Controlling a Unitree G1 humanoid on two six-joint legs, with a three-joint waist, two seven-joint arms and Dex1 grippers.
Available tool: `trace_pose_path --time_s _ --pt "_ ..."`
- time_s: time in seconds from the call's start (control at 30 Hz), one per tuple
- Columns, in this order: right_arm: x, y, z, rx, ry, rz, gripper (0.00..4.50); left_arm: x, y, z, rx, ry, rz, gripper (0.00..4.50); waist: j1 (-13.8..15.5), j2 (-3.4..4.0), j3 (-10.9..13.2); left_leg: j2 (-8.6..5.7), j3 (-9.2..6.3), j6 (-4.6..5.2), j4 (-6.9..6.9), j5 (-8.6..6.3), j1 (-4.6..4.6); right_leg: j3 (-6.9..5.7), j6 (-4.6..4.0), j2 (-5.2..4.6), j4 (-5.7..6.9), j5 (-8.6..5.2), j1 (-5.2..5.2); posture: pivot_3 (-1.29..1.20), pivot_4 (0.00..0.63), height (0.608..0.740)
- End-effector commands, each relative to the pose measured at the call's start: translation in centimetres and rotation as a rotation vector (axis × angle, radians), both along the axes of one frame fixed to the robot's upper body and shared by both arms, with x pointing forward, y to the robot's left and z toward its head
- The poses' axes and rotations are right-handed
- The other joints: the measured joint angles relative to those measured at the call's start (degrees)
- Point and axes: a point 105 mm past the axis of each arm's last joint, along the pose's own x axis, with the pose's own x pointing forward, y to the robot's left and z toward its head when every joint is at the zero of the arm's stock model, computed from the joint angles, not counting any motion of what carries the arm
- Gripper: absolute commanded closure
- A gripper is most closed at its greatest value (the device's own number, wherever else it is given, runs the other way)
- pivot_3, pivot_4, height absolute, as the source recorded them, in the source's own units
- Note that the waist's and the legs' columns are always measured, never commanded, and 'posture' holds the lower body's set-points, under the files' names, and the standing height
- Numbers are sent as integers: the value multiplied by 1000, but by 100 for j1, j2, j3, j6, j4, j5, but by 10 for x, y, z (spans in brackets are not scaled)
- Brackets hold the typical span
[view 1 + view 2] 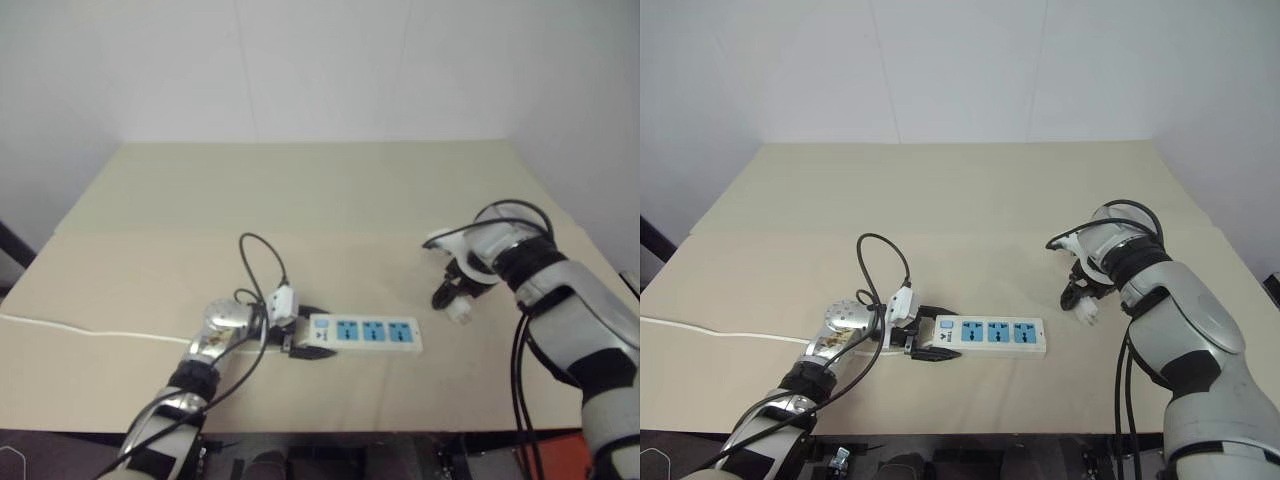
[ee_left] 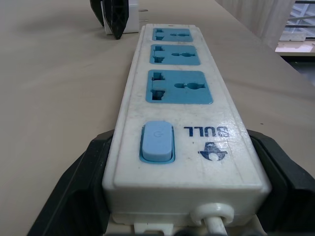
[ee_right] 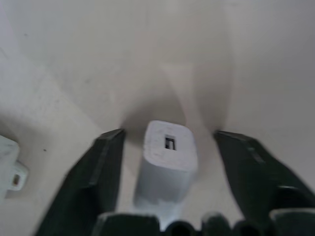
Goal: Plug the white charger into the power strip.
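The power strip lies flat near the table's front edge, its three blue sockets facing up. My left gripper is shut on its switch end, one black finger pressed to each side. To the strip's right, the white charger rests on the table. My right gripper points down over the charger and is open. Its fingers straddle the charger with a gap on both sides. The left wrist view shows the charger past the strip's far end, prongs sticking out sideways.
The strip's white cord trails left across the beige table. Black cables loop above my left wrist. Walls close the table's far side, and its front edge runs just below the strip.
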Motion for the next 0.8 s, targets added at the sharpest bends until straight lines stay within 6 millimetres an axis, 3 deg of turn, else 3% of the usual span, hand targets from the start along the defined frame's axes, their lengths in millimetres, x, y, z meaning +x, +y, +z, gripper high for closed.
trace_pose_path --time_s 0.03,0.1,0.13,0.27,0.43,0.53,0.6,0.8 --pt "0 10 -2 43 5 33 2644 -1 5 -6 40 11 12 1186 -9 0 0 0 0 0 0 0 0 0 0 0 0 0 0 0 150 740" --pt "2 11 1 42 -15 32 3278 -1 6 -6 42 10 13 1186 -12 0 0 0 0 0 0 0 0 0 0 0 0 0 0 0 150 740" --pt "3 11 3 42 -26 36 3387 0 6 -6 44 10 15 1186 -15 0 0 0 0 0 0 0 0 0 0 0 0 0 0 0 150 740" --pt "10 18 19 75 -114 96 3386 1 8 -6 52 10 16 1186 -23 1 -1 -1 0 0 0 0 0 1 -1 0 4 0 -2 0 150 740" --pt "24 52 74 346 -433 260 3386 3 9 -7 59 11 17 1186 -15 3 0 -2 0 -1 0 1 -10 6 0 -2 8 1 -19 0 150 740" --pt "14 74 106 564 -711 470 3386 2 10 -7 63 12 16 1186 15 -3 -4 -1 -2 -1 0 1 -18 5 0 -2 18 1 -32 0 150 740" --pt "3 80 110 682 -798 525 3386 2 11 -7 65 12 17 1186 28 -8 -7 1 -7 -1 -2 1 -18 -1 0 1 17 1 -27 0 150 740" --pt "-29 104 93 880 -980 657 3386 1 14 -7 71 12 18 1186 -9 -8 -7 2 3 0 5 1 -3 11 0 2 32 1 -18 0 150 740"
